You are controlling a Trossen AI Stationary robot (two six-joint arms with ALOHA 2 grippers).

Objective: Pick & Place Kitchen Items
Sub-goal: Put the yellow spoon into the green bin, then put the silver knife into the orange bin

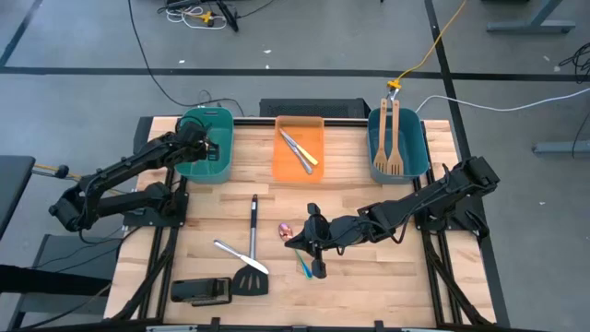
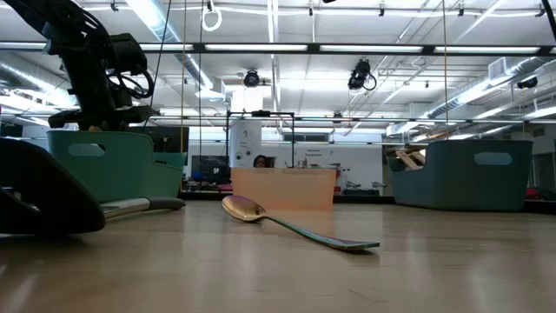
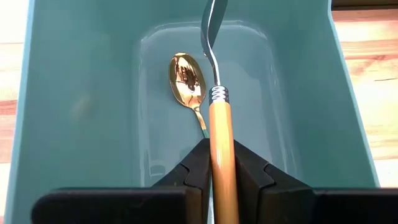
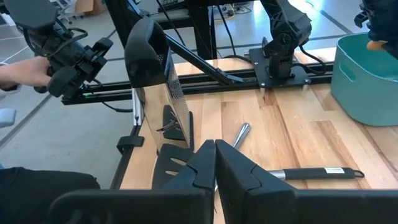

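My left gripper (image 1: 205, 140) reaches down into the left teal bin (image 1: 229, 155) and is shut on an orange-handled spoon (image 3: 214, 68). A gold spoon (image 3: 186, 81) lies on the bin floor beside it. My right gripper (image 1: 304, 247) hovers shut and with nothing in it over the table's middle. A shiny spoon (image 2: 261, 213) lies on the wood below it. A black spatula with a steel handle (image 1: 253, 244) and a silver knife (image 1: 230, 251) lie left of it. My left gripper pinches the spoon's orange handle (image 3: 219, 124) between its two fingers (image 3: 196, 165), a little behind the steel collar. The fingers slant down into the bin and lie along the handle. The spoon sticks out ahead of them, its metal head over the bin floor.
An orange bin (image 1: 300, 124) with a few utensils stands at the back centre. A second teal bin (image 1: 419, 152) at the back right holds two slotted wooden spatulas (image 1: 387, 138). A black block (image 1: 198, 291) sits near the front left edge.
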